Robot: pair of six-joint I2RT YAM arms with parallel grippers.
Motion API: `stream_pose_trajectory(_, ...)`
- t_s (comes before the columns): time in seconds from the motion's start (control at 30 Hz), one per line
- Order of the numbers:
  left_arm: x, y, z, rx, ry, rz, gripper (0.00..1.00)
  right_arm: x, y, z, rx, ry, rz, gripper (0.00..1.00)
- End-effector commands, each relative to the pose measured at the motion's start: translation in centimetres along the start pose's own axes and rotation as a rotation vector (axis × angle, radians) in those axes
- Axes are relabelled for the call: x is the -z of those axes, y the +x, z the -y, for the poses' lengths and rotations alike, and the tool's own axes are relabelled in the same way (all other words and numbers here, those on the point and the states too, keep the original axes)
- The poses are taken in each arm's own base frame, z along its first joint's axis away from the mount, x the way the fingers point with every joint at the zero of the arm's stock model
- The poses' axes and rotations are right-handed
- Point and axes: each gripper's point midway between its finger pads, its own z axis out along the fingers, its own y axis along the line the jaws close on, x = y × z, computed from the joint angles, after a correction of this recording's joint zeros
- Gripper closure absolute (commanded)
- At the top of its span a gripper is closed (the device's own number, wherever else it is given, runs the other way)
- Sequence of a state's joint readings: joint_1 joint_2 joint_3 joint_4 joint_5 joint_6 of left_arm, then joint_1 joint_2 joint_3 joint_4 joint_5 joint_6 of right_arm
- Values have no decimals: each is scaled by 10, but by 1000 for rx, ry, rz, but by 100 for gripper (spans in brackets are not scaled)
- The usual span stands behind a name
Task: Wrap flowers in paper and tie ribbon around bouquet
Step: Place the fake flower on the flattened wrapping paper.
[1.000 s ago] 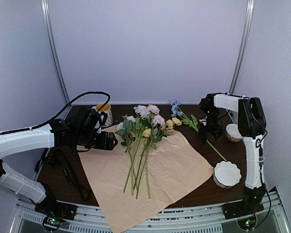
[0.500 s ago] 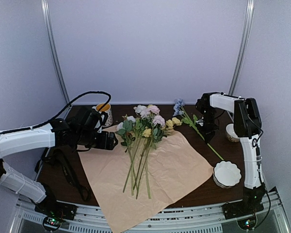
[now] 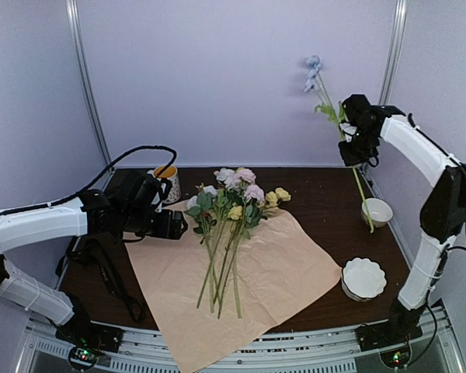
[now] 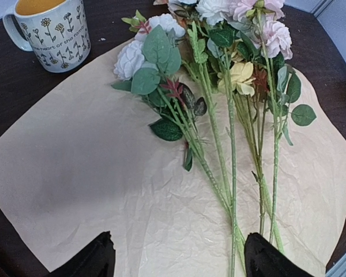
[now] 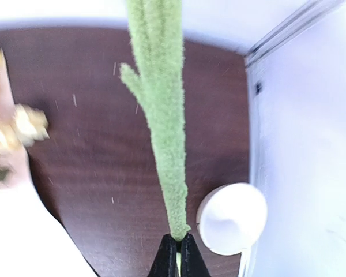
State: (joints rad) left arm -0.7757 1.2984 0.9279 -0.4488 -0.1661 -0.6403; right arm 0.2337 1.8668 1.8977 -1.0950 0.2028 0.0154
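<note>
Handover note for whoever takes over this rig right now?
Right gripper: shut on a blue-flowered stem, held high in the air on the right.
Left gripper: open, hovering over the left part of the paper, holding nothing.
The other flowers lie on the flat paper, peach side up.
Done: most stems laid out.
Left: add this stem, wrap, tie.

Flowers point(image 4: 242, 78): laid on the paper, blooms at the top, stems running down.
Paper point(image 4: 75, 173): spread peach-tan side up, creased.
Mug point(image 4: 49, 29): stood upper left, on the dark table point(image 4: 11, 98).
Left gripper point(image 4: 181, 257): fingers held wide apart.
</note>
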Motion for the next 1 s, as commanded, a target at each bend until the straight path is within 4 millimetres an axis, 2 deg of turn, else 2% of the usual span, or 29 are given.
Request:
stream_pose_trajectory(0.0,8,-8,-8,-8,-18,37,20,74,-29,13,-152,1,235,100)
stream_pose_trajectory(0.07,9,-8,-14,-5,-27,37,20,105,-30,-21,-166,-152,301,100)
stream_pose_trajectory(0.1,10,-8,-19,-5,-35,37,20,124,-30,-45,-176,-267,344,100)
stream_pose_trajectory(0.2,10,-6,-29,0,-51,29,19,159,-20,-138,-263,-731,350,100)
stream_pose_trajectory(0.23,9,-5,-33,3,-54,26,20,172,-24,-169,-317,-902,367,100)
stream_pose_trajectory(0.27,9,-4,-36,7,-55,22,20,170,-8,-204,-354,-1026,290,100)
stream_pose_trajectory(0.33,6,0,-41,18,-59,11,19,179,4,-265,-388,-1225,212,100)
stream_pose_trajectory(0.4,5,4,-46,24,-64,2,19,177,28,-324,-343,-1289,94,100)
stream_pose_trajectory(0.5,2,12,-50,32,-58,-10,19,163,46,-383,-279,-1286,-4,100)
stream_pose_trajectory(0.53,1,15,-51,35,-56,-16,19,155,51,-396,-257,-1265,-27,100)
stream_pose_trajectory(0.57,-1,18,-54,41,-56,-22,19,136,59,-408,-232,-1223,-56,100)
stream_pose_trajectory(0.63,-4,25,-57,50,-56,-35,19,109,70,-416,-201,-1138,-108,100)
stream_pose_trajectory(0.7,-5,30,-59,55,-54,-45,19,94,80,-421,-211,-1121,-162,100)
stream_pose_trajectory(0.77,-7,34,-61,58,-53,-50,19,88,87,-423,-218,-1120,-189,100)
stream_pose_trajectory(0.8,-7,35,-61,56,-54,-51,19,84,91,-422,-207,-1104,-201,88)
stream_pose_trajectory(0.83,-7,35,-63,56,-58,-54,19,86,90,-418,-184,-1088,-194,72)
stream_pose_trajectory(0.9,-8,36,-66,53,-69,-61,19,89,87,-399,-103,-1012,-153,59)
stream_pose_trajectory(0.97,-7,35,-68,55,-74,-65,17,92,79,-367,-36,-895,-92,50)
